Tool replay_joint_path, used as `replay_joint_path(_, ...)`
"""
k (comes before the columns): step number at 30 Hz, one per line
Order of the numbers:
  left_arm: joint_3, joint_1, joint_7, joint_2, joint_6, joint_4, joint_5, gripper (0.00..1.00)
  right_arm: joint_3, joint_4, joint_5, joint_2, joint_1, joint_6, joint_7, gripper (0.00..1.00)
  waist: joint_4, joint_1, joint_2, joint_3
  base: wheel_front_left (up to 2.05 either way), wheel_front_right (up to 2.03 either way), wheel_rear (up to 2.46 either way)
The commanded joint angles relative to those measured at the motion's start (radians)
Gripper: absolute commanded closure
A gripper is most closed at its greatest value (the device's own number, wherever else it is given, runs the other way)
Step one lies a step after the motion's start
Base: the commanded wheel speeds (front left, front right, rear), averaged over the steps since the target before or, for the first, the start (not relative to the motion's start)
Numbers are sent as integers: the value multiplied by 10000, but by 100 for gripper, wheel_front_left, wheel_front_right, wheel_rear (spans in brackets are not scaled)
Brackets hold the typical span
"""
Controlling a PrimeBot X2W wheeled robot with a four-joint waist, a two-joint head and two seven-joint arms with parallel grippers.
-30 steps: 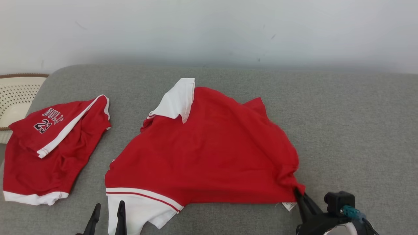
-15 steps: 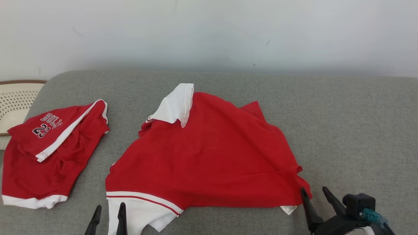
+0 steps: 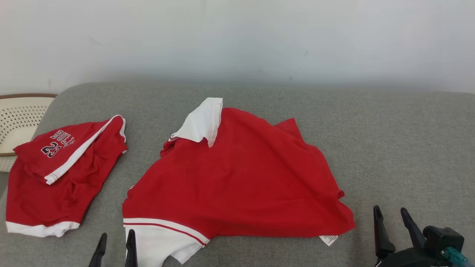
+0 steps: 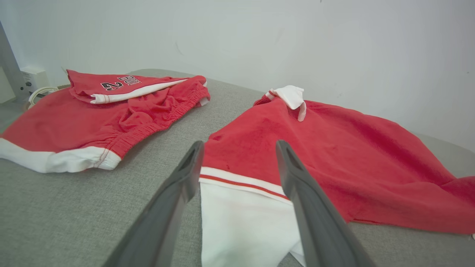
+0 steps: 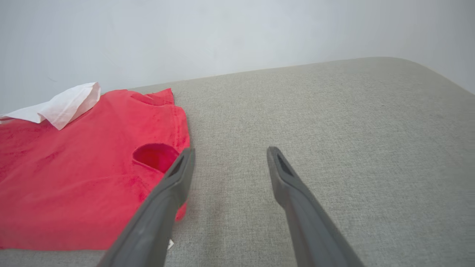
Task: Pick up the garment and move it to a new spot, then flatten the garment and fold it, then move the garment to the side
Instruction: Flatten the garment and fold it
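Near edge, right end: right gripper [image 3: 389, 209], fingers spread with nothing between them, low over the bare grey surface [image 3: 400, 141] just right of the shirt's near-right corner. In the wrist view its left finger [image 5: 163, 200] overlaps that red corner; contact can't be told. Near edge, left of centre: left gripper [image 3: 117, 233], fingers parted and held above the left edge of the shirt's white panel [image 4: 241, 222], not pinching it. The shirt [image 3: 237, 178], red, lies mid-surface, mostly spread but rumpled, with a white flap [image 3: 200, 120] folded over on its far side and a label [image 3: 328, 240] poking out at the near hem. Red shorts [image 3: 55, 178], marked 23, lie apart by the left edge. A pale basket [image 3: 18, 115] sits beyond that edge.
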Motion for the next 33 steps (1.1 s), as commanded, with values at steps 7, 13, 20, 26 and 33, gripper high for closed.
replay_joint_path(7, 433, 226, -44, 6, 80, -239, 231, 0, -217, 164, -148, 233, 40, 1, -724, 0, -191, 0, 0, -148, 0, 0, 0)
replay_joint_path(13, 746, 431, -44, 42, 177, -422, 800, 0, -164, 340, 48, 359, 64, 1, -1147, 0, -302, 0, 0, -357, 0, 0, 0)
replay_joint_path(20, 1037, 619, -44, 92, 180, -626, 1177, 0, 217, 475, 176, 360, 57, 1, -1293, 0, -389, 0, 0, -547, 0, 0, 0)
replay_joint_path(26, 1204, 670, -44, 67, 146, -676, 1185, 0, 889, 414, 517, 87, 30, 1, -1410, 0, -461, 0, 0, -650, 0, 0, 0)
replay_joint_path(33, 1197, 637, -44, 45, 97, -599, 1205, 0, 1312, 509, 779, -111, -55, 1, -1549, 0, -529, 0, 0, -672, 0, 0, 0)
